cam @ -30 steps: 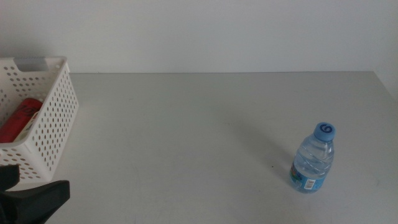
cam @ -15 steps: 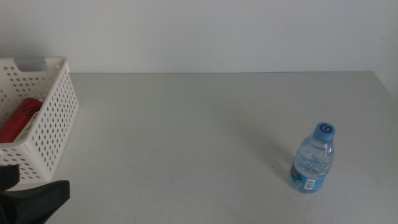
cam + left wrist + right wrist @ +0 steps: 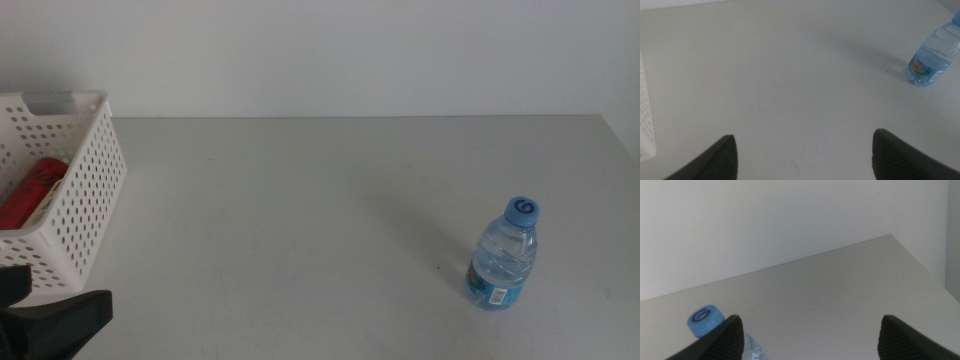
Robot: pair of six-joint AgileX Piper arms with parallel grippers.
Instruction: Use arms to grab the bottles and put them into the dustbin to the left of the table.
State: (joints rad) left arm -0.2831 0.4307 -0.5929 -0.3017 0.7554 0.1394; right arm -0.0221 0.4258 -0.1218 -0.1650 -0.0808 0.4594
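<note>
**Still upright: one water bottle on the worktop, can in the basket**

Only one small clear plastic water bottle (image 3: 504, 256) with blue cap and blue label on the flat matte light-grey worktop (image 3: 320, 210), upright, toward the right side and well apart from everything else. Seen again in the left wrist view (image 3: 935, 53), far off across bare surface, and in the right wrist view (image 3: 710, 325), where just the blue cap and a little of the shoulder show beside one jaw.

At the left edge, a white rectangular perforated plastic basket (image 3: 85, 190) with a slot handle in its far wall. Inside it, lying down, a red soda can (image 3: 30, 190), partly hidden by the basket rim.

Left gripper (image 3: 805, 155) raised over the near left corner of the worktop, just beside the basket, jaws spread wide and holding nothing. Right gripper (image 3: 810, 337) out of the middle view, jaws likewise wide apart with nothing between them, facing the white wall (image 3: 765, 215) and the worktop's far corner.
</note>
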